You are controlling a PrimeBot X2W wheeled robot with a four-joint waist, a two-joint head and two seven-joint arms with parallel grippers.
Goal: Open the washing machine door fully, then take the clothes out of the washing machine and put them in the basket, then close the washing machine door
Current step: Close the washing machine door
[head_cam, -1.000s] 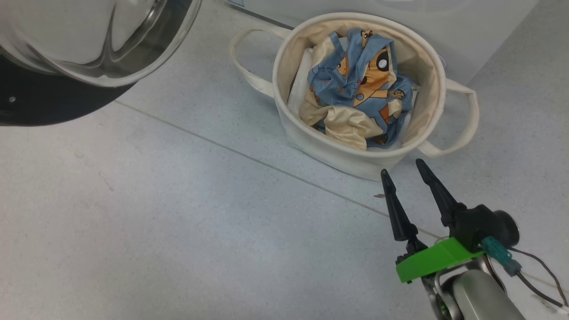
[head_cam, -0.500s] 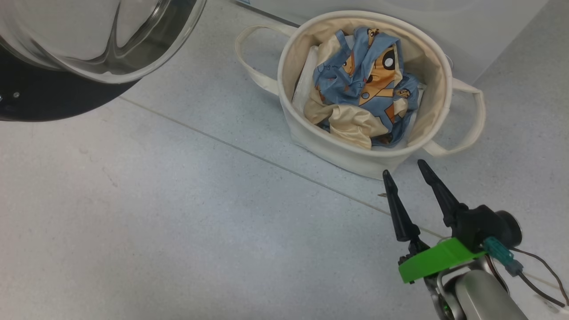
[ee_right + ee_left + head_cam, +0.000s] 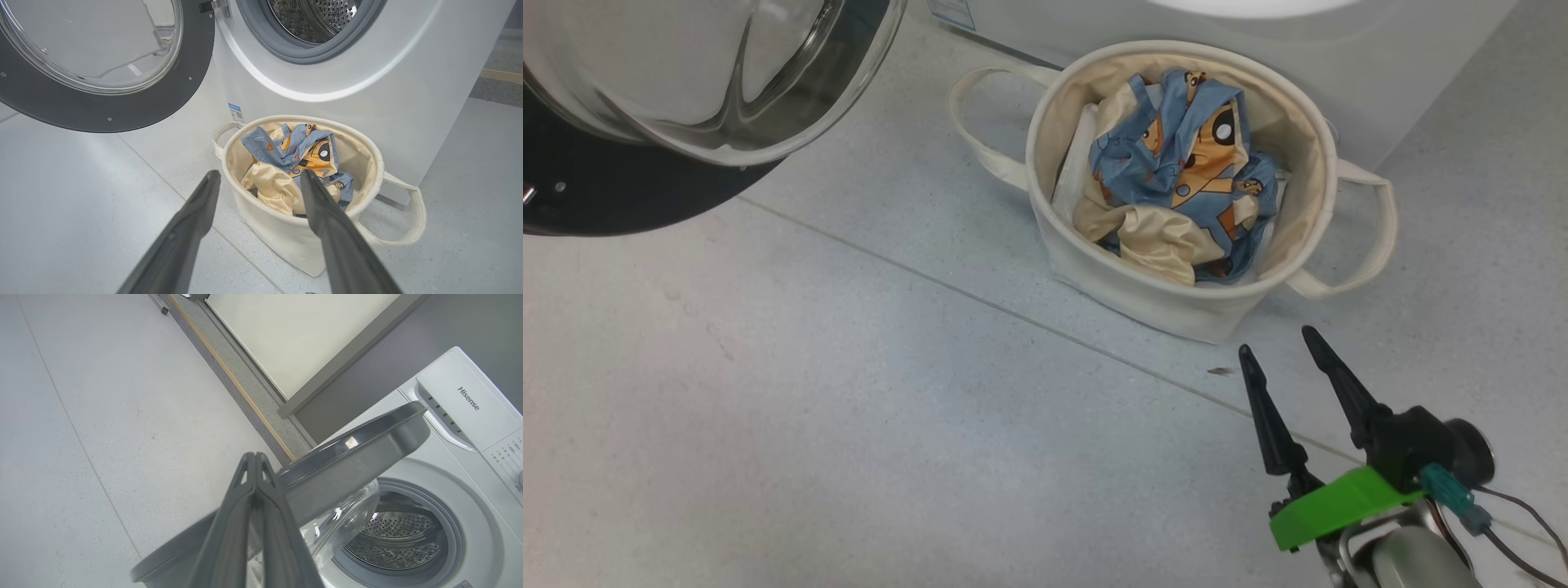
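Clothes (image 3: 1176,163): crumpled blue-and-cream bundle with orange cartoon faces showing. It sits inside the basket (image 3: 1201,298) at 1 o'clock in the head view, on the floor (image 3: 849,408) just in front of the washing machine (image 3: 327,94). Washing machine door (image 3: 621,200) is open at 10 o'clock, cropped by the frame edge. Right pincer (image 3: 1276,340) at 5 o'clock, fingers apart, clear of the basket. Left pincer (image 3: 255,457) fingers pressed together, overlapping the door rim; contact unclear. Bundle's underside is hidden by the basket wall, and the drum (image 3: 314,20) is cropped at the top.

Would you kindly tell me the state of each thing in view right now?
washing machine door: open wide.
washing machine: mouth uncovered, nothing seen inside.
basket: upright on the floor.
clothes: crumpled inside the basket.
left gripper: jaws shut, empty.
right gripper: jaws open, empty.
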